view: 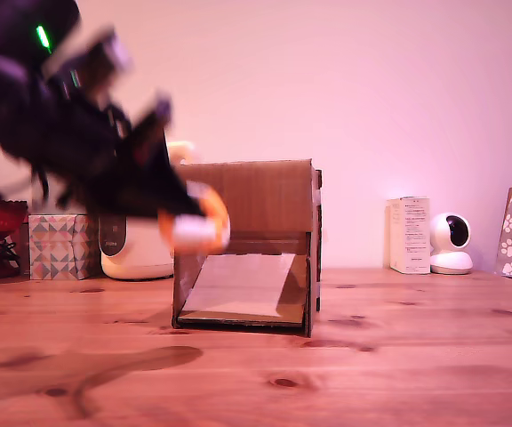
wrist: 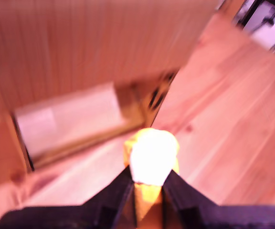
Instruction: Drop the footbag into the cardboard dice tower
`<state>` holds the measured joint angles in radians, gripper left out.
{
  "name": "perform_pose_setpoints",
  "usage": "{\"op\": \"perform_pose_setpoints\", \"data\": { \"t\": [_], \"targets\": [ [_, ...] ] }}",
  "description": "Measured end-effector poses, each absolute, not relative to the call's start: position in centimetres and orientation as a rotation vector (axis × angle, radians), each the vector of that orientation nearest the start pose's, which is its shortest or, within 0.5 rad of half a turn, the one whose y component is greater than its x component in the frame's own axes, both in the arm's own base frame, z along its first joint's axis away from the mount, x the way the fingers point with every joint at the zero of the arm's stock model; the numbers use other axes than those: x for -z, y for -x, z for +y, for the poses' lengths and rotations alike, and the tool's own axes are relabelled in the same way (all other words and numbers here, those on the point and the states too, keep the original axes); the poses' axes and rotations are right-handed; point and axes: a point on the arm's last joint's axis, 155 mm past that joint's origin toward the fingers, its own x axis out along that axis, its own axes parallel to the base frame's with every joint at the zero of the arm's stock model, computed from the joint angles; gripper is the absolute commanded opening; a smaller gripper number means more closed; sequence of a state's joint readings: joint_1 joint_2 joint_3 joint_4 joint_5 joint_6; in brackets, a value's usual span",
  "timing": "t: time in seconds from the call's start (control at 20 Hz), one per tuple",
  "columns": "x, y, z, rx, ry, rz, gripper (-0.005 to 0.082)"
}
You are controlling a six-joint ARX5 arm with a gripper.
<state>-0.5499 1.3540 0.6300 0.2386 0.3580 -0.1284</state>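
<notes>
The hand [view: 178, 218], pinching the footbag [view: 198, 221], hung before the cardboard dice tower [view: 265, 203] at the exterior view's left, below its top, apparently for carrying upward

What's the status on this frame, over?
Gripper shut on footbag, airborne. Footbag in front of tower, below its top. Nothing in the way.

We see our hand [wrist: 149, 188] gripping the blurred footbag [wrist: 152, 157] near the cardboard dice tower [wrist: 89, 62], above the wooden counter [wrist: 233, 124].
</notes>
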Motion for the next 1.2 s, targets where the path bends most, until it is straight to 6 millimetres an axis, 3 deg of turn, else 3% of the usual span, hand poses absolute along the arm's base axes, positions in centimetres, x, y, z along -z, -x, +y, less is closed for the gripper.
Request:
{"op": "perform_pose_setpoints", "data": {
  "t": [0.35,0.65,0.85,1.2],
  "targets": [
    [-26.0,-30.8,-26.4,0.902,0.102,0.107,0.0011],
    [-30.5,-34.3,-28.1,0.880,0.067,0.064,0.0011],
    [-29.8,-37.4,-30.0,0.871,0.043,0.233,0.0011],
    [-24.8,-40.9,-31.9,0.860,-0.023,0.425,0.0011]
  ]
}}
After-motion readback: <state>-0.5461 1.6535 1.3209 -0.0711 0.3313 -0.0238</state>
